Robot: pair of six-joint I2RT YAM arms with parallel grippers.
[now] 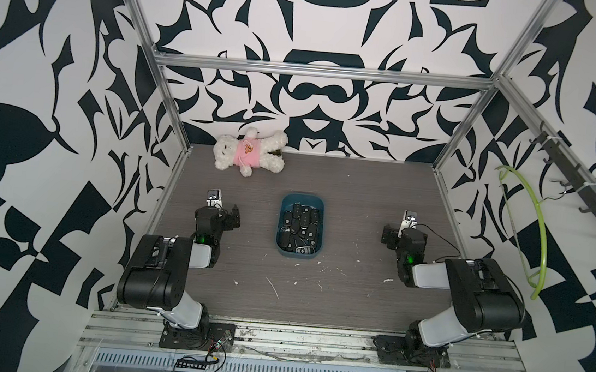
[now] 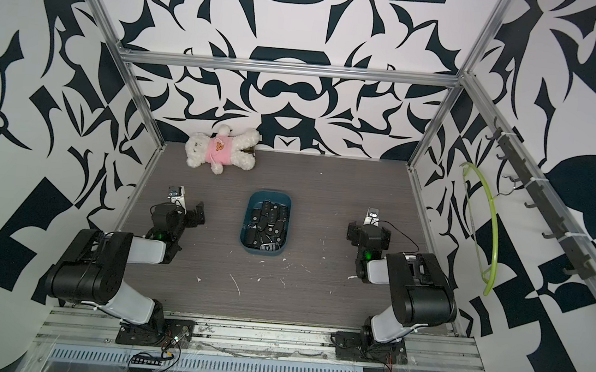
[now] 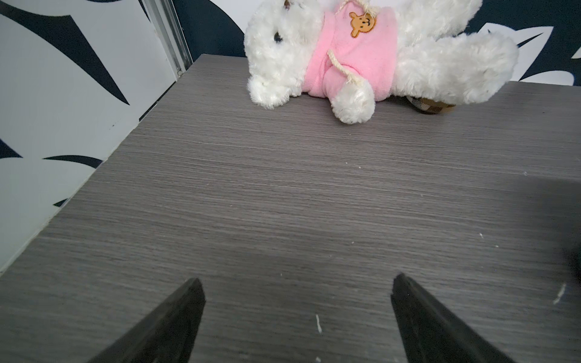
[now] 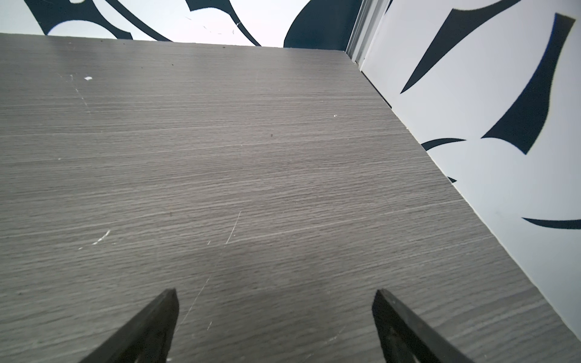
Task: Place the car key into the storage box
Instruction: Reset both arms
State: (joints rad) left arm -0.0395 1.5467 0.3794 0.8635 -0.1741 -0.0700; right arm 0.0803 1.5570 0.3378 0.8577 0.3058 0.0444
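No readable text is showing anywhere; the pink shirt (image 3: 355,59) on the bear (image 3: 440,63) is carrying only a wordless bear-face patch (image 3: 362,23).

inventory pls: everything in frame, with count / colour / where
storage box: 1, teal-blue, middle of the table
car keys: a pile, too overlapped to count, black, inside the storage box
plush bear: 1, white with pink top, lying at the table's far edge, left of centre
tan checked bit: 1, peeking from under the bear's leg, can't tell what it is
hanger: 1, green, hanging at the right wall
hook rail: 1, dark, right wall
table: 1, grey woodgrain, white flecks
left arm, right arm: 1 each, black and white, near edge
left gripper: black, open, empty
right gripper: black, open, empty
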